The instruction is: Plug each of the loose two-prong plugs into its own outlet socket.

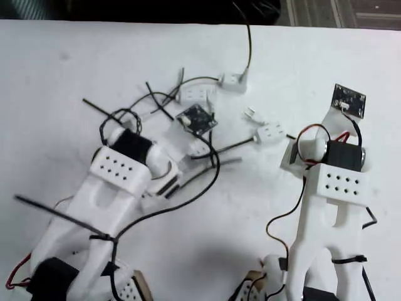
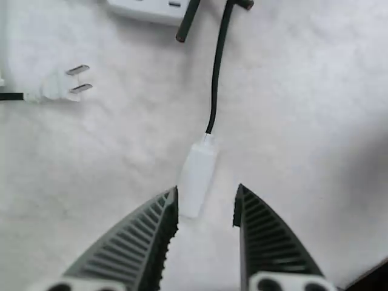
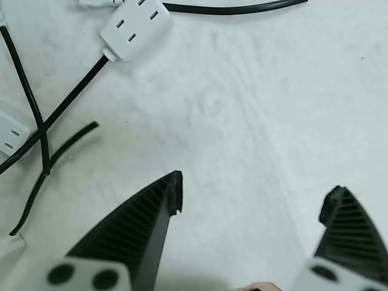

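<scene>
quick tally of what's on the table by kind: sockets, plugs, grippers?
sockets: 4
plugs: 5, one lying between the left fingers
grippers, left and right: 2, both open
total: 11

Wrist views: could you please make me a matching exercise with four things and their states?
1. left gripper
2. right gripper
3. two-prong plug
4. outlet socket

A. lies loose, prongs bare
B. open above bare table
C. slots empty, black cable attached
D. open, white corded body between its fingers

Pairs: 1-D; 2-B; 3-A; 4-C
</scene>
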